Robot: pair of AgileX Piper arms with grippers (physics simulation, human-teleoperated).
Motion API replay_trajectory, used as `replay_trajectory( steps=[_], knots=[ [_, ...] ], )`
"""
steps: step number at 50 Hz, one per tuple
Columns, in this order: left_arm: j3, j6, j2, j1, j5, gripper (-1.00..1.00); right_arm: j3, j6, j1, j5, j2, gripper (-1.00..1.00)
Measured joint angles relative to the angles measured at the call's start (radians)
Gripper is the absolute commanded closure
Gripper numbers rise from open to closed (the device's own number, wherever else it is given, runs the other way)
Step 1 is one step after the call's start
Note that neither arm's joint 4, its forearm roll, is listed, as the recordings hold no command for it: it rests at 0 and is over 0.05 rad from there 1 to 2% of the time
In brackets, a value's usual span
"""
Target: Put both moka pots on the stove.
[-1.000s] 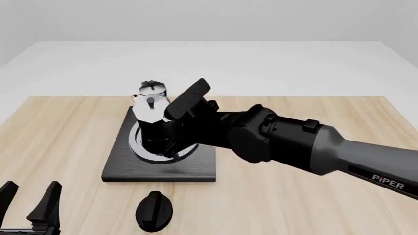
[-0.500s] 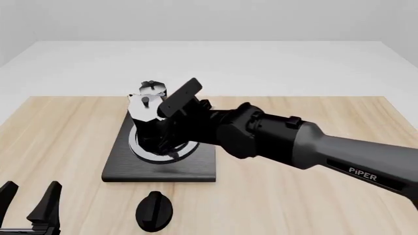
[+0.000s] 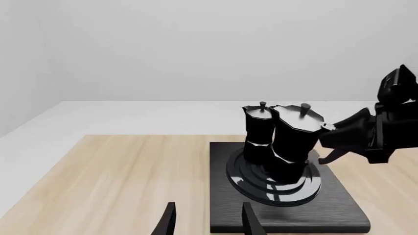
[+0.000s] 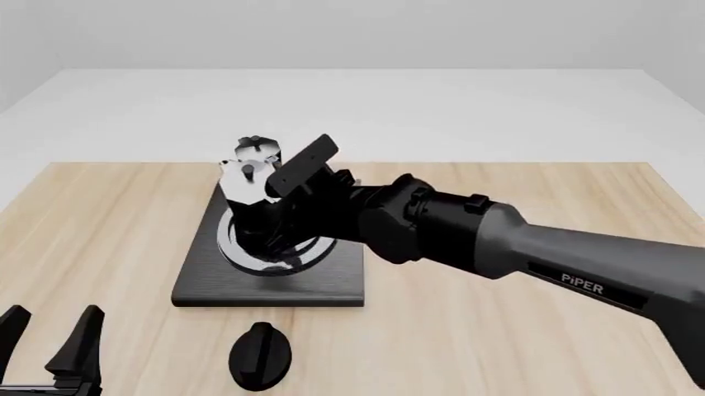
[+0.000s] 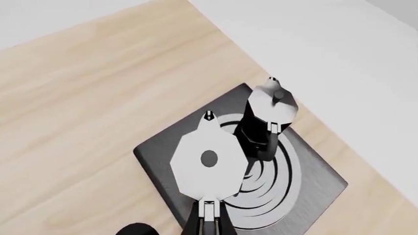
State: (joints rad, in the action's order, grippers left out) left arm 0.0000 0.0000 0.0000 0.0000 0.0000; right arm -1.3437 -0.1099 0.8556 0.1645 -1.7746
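Two pots: both over the stove (image 4: 270, 280) burner, near pot (image 3: 292, 139) just beside far pot (image 3: 259, 132).
Near pot: seems held by its handle so the body stays upright over the rings; whether its base rests down, I cannot tell.
Right pincer (image 3: 343, 139): at the handle; clenched or released, I cannot tell.
Left pincer (image 3: 205, 223): released, low by the desk (image 4: 99, 239) edge, well apart.
Room: far pot crowds the back; the knob (image 4: 259, 355) sits beside the front edge; retreat rightward looks free.

Right gripper (image 4: 289, 216) fingers visible in its wrist view.
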Motion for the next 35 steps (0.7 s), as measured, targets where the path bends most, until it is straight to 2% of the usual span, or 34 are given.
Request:
replay_trajectory(
  steps=[35],
  knots=[
    [0.000,0.000,0.000,0.000,0.000,-1.00,-0.007,0.021,-0.005,-0.026,-0.055,1.00]
  ],
)
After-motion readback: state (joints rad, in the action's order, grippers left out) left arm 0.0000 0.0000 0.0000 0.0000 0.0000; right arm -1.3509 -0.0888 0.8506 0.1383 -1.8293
